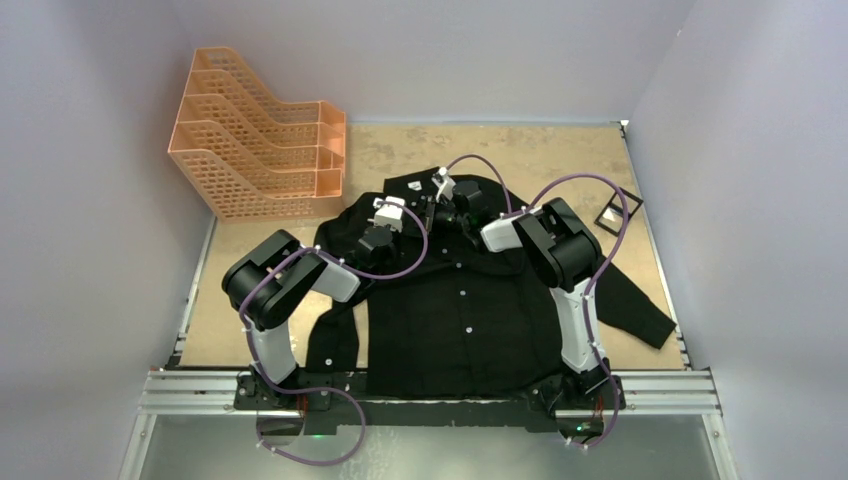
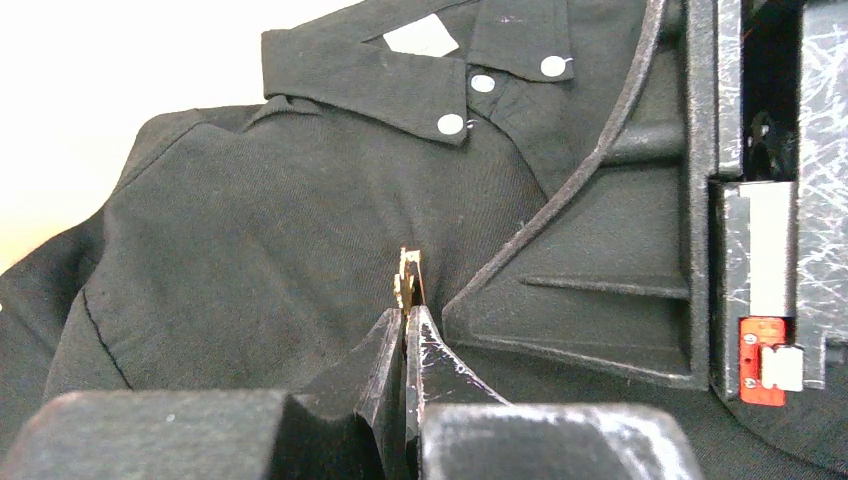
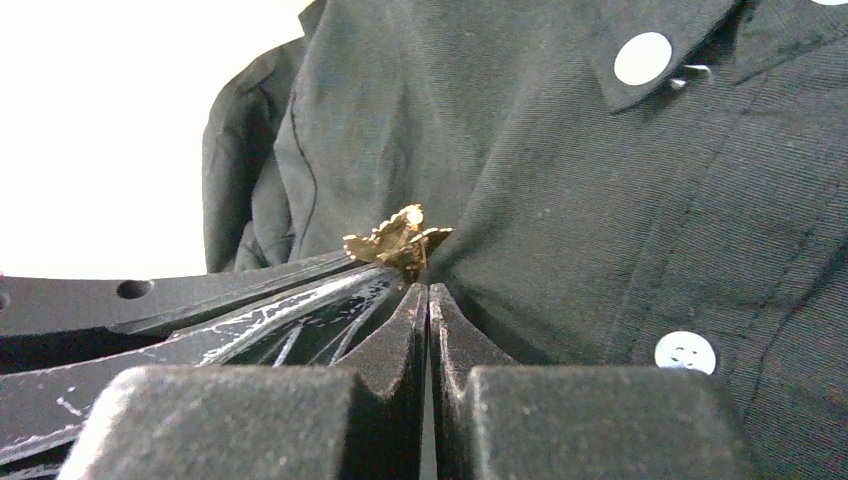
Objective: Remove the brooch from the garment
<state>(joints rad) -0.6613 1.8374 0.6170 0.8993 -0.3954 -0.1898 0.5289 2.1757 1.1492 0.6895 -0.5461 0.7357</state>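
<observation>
Tan table (image 1: 500, 150), one garment (image 1: 460, 320), one brooch (image 3: 398, 240) pinched by left tool (image 2: 405, 325), right tool (image 3: 428, 295) clenched.

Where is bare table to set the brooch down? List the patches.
Free: the far strip between the orange rack and the small black square; the left edge, nearer than the rack. Crowded: the garment chest, where left gripper and right gripper meet at the brooch.
</observation>
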